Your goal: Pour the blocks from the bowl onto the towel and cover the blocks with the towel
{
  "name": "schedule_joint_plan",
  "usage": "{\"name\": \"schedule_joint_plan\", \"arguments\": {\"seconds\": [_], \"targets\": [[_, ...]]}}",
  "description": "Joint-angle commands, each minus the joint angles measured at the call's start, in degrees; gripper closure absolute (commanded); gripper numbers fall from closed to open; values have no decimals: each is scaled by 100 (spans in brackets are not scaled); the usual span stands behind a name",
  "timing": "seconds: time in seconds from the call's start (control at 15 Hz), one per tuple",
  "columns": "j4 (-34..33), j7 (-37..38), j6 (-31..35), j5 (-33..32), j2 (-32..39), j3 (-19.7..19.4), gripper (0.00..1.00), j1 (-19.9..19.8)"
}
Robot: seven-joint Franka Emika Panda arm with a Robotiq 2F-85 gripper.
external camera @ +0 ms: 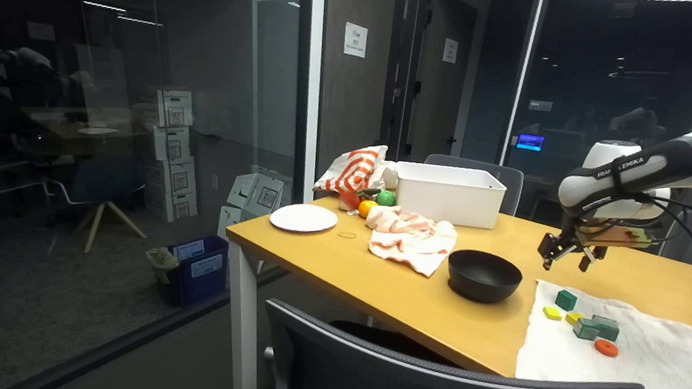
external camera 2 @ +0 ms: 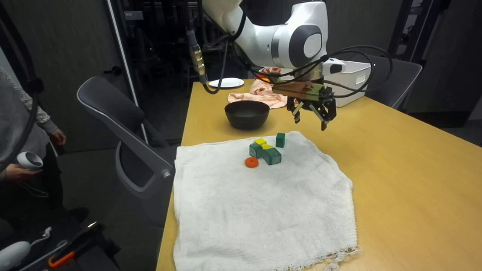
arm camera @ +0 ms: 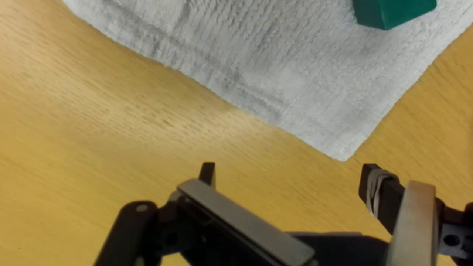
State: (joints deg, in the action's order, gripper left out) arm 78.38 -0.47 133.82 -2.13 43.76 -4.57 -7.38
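The white towel (external camera: 544, 349) lies flat on the table, also in view in an exterior view (external camera 2: 260, 214) and the wrist view (arm camera: 258, 55). Near its far edge lie several green blocks (external camera 2: 272, 156), two yellow blocks (external camera 2: 260, 142) and an orange ring-shaped block (external camera 2: 251, 162). One green block (arm camera: 395, 11) shows at the top of the wrist view. The black bowl (external camera: 485, 276) stands upright on the table beyond the towel, apart from it (external camera 2: 247, 116). My gripper (arm camera: 288, 175) is open and empty above bare table, close to a towel corner; both exterior views show it (external camera: 566, 263) (external camera 2: 310, 122).
A crumpled peach cloth (external camera: 412, 239), a white box (external camera: 446, 192), a white plate (external camera: 303, 217) and toy produce (external camera: 367, 208) stand at the table's far end. A chair (external camera 2: 128, 139) is against the table side. A person (external camera 2: 22, 131) stands at the left of an exterior view.
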Motion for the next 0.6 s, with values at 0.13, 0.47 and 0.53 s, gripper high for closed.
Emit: {"name": "schedule_joint_plan", "arguments": {"seconds": [0.13, 0.47, 0.53], "targets": [[-329, -308, -348, 146, 322, 69, 0, -273], [-247, -737, -614, 515, 296, 409, 0, -453], [-261, -764, -649, 570, 290, 435, 0, -451]]}}
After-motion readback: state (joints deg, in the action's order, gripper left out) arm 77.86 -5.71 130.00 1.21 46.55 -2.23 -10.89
